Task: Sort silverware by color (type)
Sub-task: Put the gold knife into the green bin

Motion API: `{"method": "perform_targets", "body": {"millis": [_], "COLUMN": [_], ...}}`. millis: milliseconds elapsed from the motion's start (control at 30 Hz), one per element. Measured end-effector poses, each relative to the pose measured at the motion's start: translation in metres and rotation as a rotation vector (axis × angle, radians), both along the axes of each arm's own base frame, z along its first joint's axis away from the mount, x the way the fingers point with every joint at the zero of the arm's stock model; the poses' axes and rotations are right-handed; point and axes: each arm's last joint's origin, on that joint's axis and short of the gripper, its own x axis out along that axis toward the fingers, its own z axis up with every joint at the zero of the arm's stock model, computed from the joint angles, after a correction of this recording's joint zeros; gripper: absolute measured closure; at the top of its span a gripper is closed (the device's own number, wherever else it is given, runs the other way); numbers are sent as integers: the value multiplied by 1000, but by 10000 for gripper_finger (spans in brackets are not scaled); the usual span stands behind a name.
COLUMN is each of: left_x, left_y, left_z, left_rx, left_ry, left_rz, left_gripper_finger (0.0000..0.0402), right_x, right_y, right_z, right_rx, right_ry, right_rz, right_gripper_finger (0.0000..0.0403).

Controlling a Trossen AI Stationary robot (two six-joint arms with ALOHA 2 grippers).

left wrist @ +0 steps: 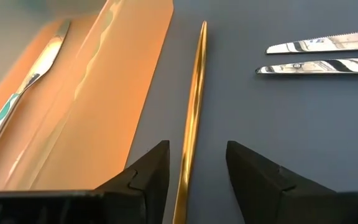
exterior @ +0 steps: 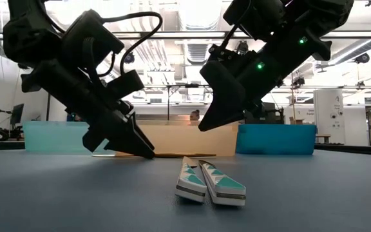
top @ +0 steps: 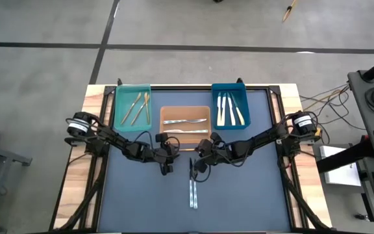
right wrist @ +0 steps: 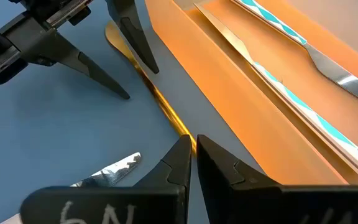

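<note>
left wrist view: gold piece lined up between the fingers

the left gripper stands parted astride a slim gold utensil lying flat on the counter beside the orange bin, gripping nothing. it looks light, stiff and slippery; i'd pinch across the narrow handle. the right gripper hovers near, fingers closed and empty. two knives lie apart.
</note>
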Motion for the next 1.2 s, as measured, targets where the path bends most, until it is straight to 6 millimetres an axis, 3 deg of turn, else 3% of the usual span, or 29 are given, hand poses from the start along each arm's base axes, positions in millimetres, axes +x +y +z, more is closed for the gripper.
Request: {"method": "perform_targets", "body": {"millis": [733, 1033, 1200], "left_x": [-1, -4, -4], "left_y": [-4, -4, -3], "left_z": [0, 9, 5], "left_rx": [-66, -55, -27], "left_ry": [9, -34, -27], "left_rz": [-45, 44, 78], "left_gripper_finger": [395, 380, 374], "right_x": [0, 0, 0], "right_y": [0, 0, 0], "right_z": [0, 0, 0], "right_rx": [-15, -19, -22], "right_ry": [7, 9, 10], "right_rz": [13, 16, 19], "right_gripper_finger": [385, 385, 385]}}
